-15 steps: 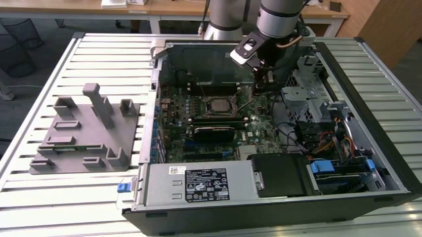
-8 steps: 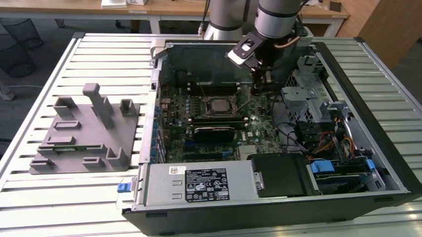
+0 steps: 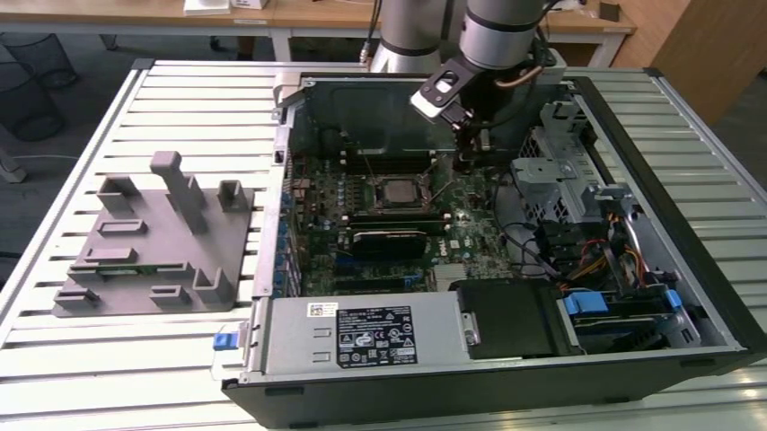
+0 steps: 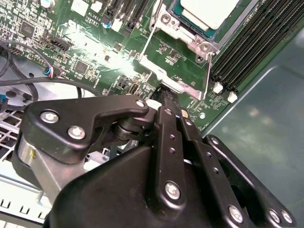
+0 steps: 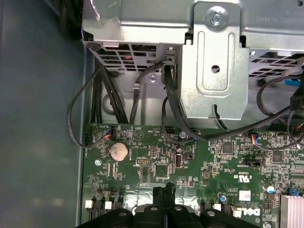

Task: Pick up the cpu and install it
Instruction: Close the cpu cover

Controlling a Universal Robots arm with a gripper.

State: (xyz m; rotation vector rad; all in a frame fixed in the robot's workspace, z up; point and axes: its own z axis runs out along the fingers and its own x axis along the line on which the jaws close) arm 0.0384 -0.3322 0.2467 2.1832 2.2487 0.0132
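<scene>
The cpu (image 3: pixel 393 191) lies flat in the motherboard socket inside the open computer case, its pale silver top (image 4: pixel 209 12) facing up. A metal socket frame (image 4: pixel 176 61) stands open on the side of the cpu towards my fingertips. My gripper (image 3: pixel 470 162) hangs on the arm just to the exterior view's right of the socket, low over the board. In both wrist views the black fingers (image 5: pixel 164 197) are pressed together with nothing between them. The fingertip (image 4: pixel 164 95) sits close to the frame's edge, apart from the cpu.
A grey plastic fixture (image 3: pixel 156 242) with upright posts stands on the slatted table at the exterior view's left. Inside the case are a black block (image 3: pixel 390 241) below the socket, a metal drive cage (image 5: pixel 213 61), loose black cables (image 5: pixel 114 99) and a labelled power supply (image 3: pixel 359 337).
</scene>
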